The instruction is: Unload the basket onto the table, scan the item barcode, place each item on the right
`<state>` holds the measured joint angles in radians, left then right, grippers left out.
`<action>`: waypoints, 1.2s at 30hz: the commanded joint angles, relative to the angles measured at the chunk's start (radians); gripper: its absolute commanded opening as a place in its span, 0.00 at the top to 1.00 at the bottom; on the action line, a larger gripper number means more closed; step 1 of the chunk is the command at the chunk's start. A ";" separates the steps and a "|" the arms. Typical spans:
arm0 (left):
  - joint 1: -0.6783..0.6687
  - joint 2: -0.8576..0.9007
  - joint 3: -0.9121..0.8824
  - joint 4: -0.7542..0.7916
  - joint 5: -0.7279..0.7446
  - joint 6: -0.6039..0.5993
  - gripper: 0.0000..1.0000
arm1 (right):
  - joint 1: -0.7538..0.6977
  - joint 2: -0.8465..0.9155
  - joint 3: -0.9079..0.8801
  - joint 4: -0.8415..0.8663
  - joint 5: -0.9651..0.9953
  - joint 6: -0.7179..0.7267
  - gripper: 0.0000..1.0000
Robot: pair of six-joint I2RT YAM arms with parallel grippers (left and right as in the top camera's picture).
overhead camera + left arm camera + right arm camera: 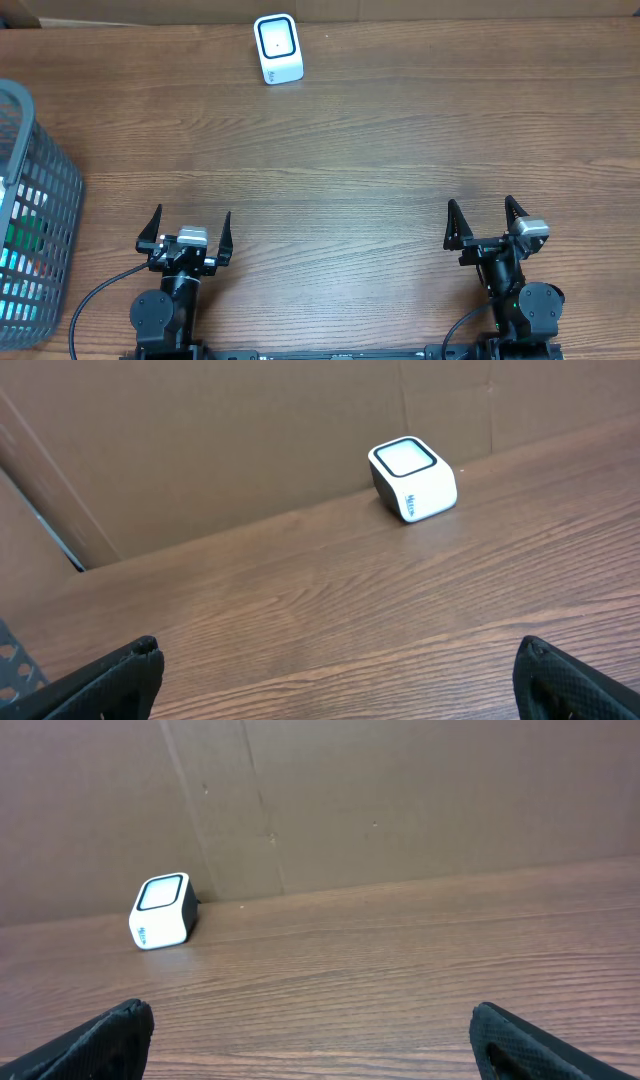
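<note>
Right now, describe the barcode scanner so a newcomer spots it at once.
Start at the wooden table and go to its far edge, where the cardboard wall rises. Slightly left of centre there stands the scanner, alone. It is a small white block with rounded corners and a dark-framed window on top, unlike the grey mesh basket at the left edge.

Against the far edge of the desk [380, 140], a little left of its middle: scanner [278, 48], with cardboard wall [250, 450] right behind. At the left edge, toward the near left corner and cut off by the view: basket [50, 200], with a few items [22, 235] inside, too hidden to name. Along the near edge: left pincer [192, 225] just right of the basket, right pincer [481, 215] toward the near right corner. Both well apart from each other and from the scanner.
</note>
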<state>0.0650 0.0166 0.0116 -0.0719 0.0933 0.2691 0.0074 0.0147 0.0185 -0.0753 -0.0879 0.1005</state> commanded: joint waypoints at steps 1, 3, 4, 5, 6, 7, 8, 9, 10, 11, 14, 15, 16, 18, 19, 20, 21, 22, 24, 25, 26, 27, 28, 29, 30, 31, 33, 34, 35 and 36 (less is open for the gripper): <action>-0.007 -0.012 -0.007 0.002 0.001 0.015 0.00 | 0.003 -0.012 -0.012 0.006 0.009 -0.001 0.00; -0.007 -0.012 -0.007 0.002 0.001 0.015 0.00 | 0.003 -0.012 -0.012 0.006 0.008 -0.001 0.00; -0.007 -0.012 -0.007 0.002 0.001 0.015 0.00 | 0.003 -0.012 -0.012 0.006 0.008 -0.001 0.00; -0.007 -0.012 -0.007 0.003 0.002 0.015 0.01 | 0.003 -0.012 -0.012 0.006 0.009 -0.001 0.00; -0.007 -0.012 -0.007 0.002 0.002 0.015 0.00 | 0.003 -0.012 -0.012 0.006 0.009 -0.001 0.00; -0.008 -0.012 -0.007 0.002 0.002 0.015 0.01 | 0.003 -0.012 -0.012 0.006 0.009 -0.001 0.00; -0.007 -0.012 -0.007 0.002 0.002 0.015 0.00 | 0.003 -0.012 -0.012 0.006 0.009 -0.001 0.00; -0.007 -0.012 -0.007 0.002 0.001 0.016 0.00 | 0.003 -0.012 -0.012 0.006 0.008 -0.001 0.00; -0.007 -0.012 -0.007 0.002 0.001 0.015 0.01 | 0.003 -0.012 -0.012 0.006 0.008 -0.001 0.00; -0.007 -0.012 -0.007 0.002 0.001 0.015 0.01 | 0.003 -0.012 -0.012 0.006 0.008 -0.001 0.00; -0.008 -0.012 -0.007 0.002 0.001 0.015 0.01 | 0.003 -0.012 -0.012 0.006 0.009 -0.001 0.00; -0.007 -0.012 -0.007 0.002 0.001 0.016 0.00 | 0.003 -0.012 -0.012 0.006 0.009 -0.001 0.00; -0.007 -0.012 -0.007 0.006 0.003 0.014 0.01 | 0.003 -0.012 -0.012 0.006 0.009 -0.001 0.00; -0.007 -0.012 -0.007 0.009 0.029 -0.011 0.01 | 0.003 -0.012 -0.012 0.006 0.008 -0.001 0.00; -0.007 -0.012 -0.007 0.007 0.034 -0.030 0.00 | 0.003 -0.012 -0.012 0.006 0.008 -0.001 0.00; -0.007 -0.012 -0.007 0.006 0.031 -0.063 0.00 | 0.003 -0.012 -0.012 0.006 0.008 -0.001 0.00; -0.007 -0.012 -0.007 0.005 0.025 -0.095 0.01 | 0.003 -0.012 -0.012 0.006 0.008 -0.001 0.00; -0.006 -0.012 -0.006 0.006 0.022 -0.108 0.00 | 0.003 -0.012 -0.012 0.006 0.009 -0.001 0.00; -0.006 -0.012 0.002 -0.002 0.009 -0.147 0.00 | 0.003 -0.012 -0.012 0.006 0.009 -0.001 0.00; -0.006 -0.012 0.010 -0.010 0.008 -0.165 0.00 | 0.003 -0.012 -0.012 0.006 0.009 -0.001 0.00; -0.006 -0.012 0.019 -0.019 0.008 -0.175 0.00 | 0.003 -0.012 -0.012 0.006 0.008 -0.001 0.00; -0.006 -0.012 0.032 -0.034 0.008 -0.185 0.00 | 0.003 -0.012 -0.012 0.006 0.009 -0.001 0.00; -0.006 -0.011 0.047 -0.051 0.008 -0.188 0.00 | 0.003 -0.012 -0.012 0.006 0.008 -0.001 0.00; -0.006 -0.010 0.062 -0.066 0.008 -0.188 0.00 | 0.003 -0.012 -0.012 0.006 0.008 -0.001 0.00; -0.006 -0.006 0.083 -0.087 0.007 -0.188 0.01 | 0.003 -0.012 -0.012 0.006 0.009 -0.001 0.00; -0.006 -0.001 0.103 -0.106 0.007 -0.188 0.00 | 0.003 -0.012 -0.012 0.006 0.009 -0.001 0.01; -0.006 0.025 0.156 -0.150 0.006 -0.188 0.00 | 0.003 -0.012 -0.012 0.006 0.008 -0.001 0.00; -0.006 0.041 0.181 -0.167 0.006 -0.188 0.00 | 0.003 -0.012 -0.012 0.006 0.008 -0.001 0.00; -0.006 0.063 0.210 -0.186 0.006 -0.188 0.00 | 0.003 -0.012 -0.012 0.006 0.008 -0.001 0.00; -0.006 0.085 0.235 -0.201 0.007 -0.188 0.00 | 0.003 -0.012 -0.012 0.006 0.009 -0.001 0.00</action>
<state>0.0650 0.0601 0.1604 -0.2592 0.1009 0.1032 0.0071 0.0147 0.0185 -0.0753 -0.0883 0.1005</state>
